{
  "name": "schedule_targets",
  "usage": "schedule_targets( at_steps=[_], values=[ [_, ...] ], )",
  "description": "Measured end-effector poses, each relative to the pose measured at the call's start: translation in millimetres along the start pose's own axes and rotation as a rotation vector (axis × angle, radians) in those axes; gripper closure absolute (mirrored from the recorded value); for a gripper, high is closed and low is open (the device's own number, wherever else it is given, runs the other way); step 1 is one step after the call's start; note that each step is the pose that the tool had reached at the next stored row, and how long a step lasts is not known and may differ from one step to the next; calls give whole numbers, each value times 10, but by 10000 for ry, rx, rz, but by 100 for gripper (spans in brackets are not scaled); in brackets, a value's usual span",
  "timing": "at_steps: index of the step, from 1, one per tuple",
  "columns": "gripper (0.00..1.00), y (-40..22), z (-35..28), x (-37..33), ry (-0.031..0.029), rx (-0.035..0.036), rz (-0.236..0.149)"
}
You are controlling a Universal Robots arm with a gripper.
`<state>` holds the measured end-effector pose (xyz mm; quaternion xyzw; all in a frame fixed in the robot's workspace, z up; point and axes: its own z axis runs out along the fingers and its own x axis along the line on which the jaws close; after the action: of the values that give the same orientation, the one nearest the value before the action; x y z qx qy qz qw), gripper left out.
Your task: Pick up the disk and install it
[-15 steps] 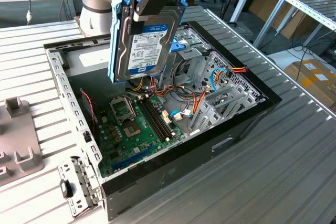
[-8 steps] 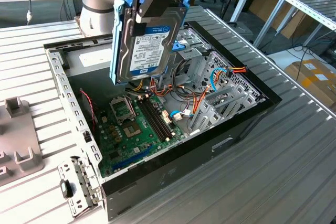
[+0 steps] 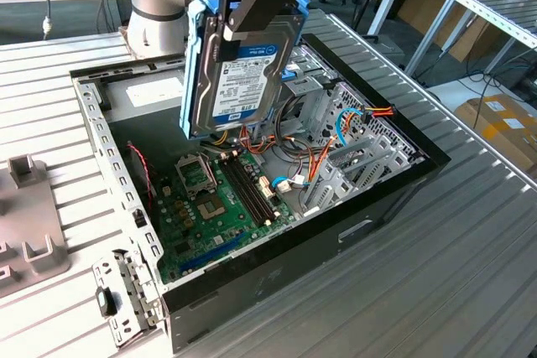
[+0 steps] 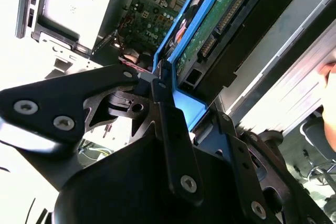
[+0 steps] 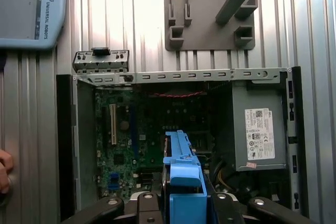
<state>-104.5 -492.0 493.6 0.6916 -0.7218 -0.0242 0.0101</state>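
Above one ribbed metal table (image 3: pixel 470 274), my single black gripper (image 3: pixel 242 7) is clamped tight around one silver rectangular hard disk in blue plastic rails (image 3: pixel 243 73), held tilted over one open black computer case (image 3: pixel 394 207), toward its twelve o'clock end in the exterior view.

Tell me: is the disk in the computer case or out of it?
Out. The hand grips the disk, which hangs on edge above the open case, over the motherboard.

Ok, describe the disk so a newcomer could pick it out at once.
Find the open computer case lying on the ribbed metal table. Over its motherboard the gripper holds the disk on edge. It is the flat silver slab with a blue-and-white label, framed by bright blue rails; other parts sit down in the case.
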Motion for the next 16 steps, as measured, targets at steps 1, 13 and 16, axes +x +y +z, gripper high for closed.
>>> schedule_targets(
  at_steps=[1, 13, 16],
  values=[
    [63, -3, 0, 6, -1, 1, 0],
    [63, -43, -3, 99, 0, 0, 0],
    [63, -53, -4, 125, 0, 0, 0]
  ],
)
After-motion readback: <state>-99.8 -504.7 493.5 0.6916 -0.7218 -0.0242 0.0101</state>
